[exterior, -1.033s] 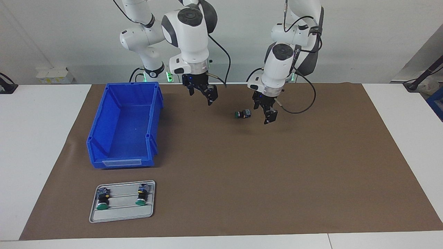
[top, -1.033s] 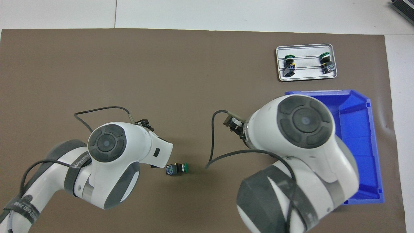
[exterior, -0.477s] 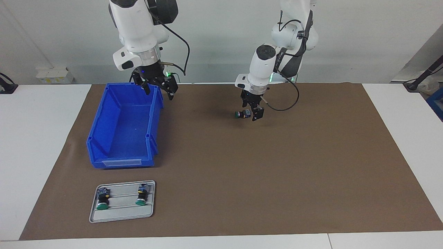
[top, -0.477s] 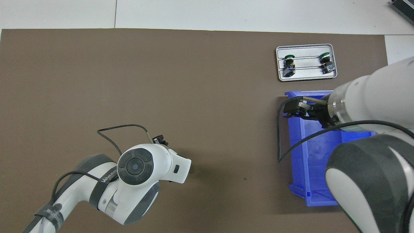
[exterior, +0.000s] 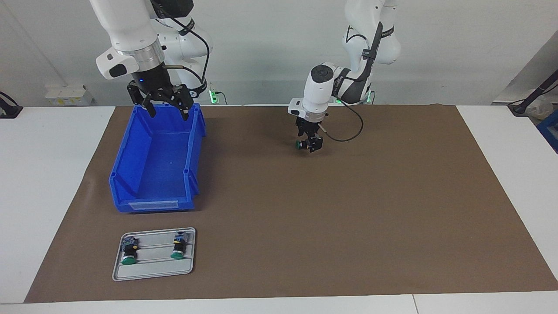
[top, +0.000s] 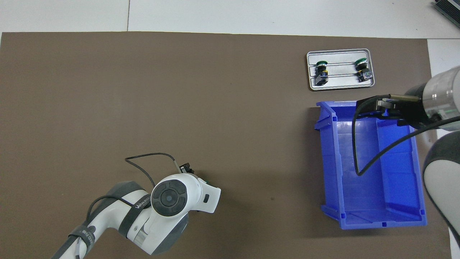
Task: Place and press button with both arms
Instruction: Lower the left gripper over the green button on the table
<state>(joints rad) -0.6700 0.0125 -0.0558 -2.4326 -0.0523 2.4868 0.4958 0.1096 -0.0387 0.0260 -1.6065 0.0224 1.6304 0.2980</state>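
Dark strap [top: 138, 208] on the left arm [top: 169, 212], lower left: lettering, apparently "WANJEED"; nothing else legible.

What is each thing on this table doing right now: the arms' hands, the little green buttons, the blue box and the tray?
Left gripper: down at the button on the brown mat, fingers around it.
Button: lying on its side, green cap toward the right arm's end.
Right gripper: open, empty, raised over the bin's end nearest the tray.
Blue bin: upright, empty.
Grey tray: flat on the mat, holding two buttons.
Two tray buttons: lying on their sides, untouched.
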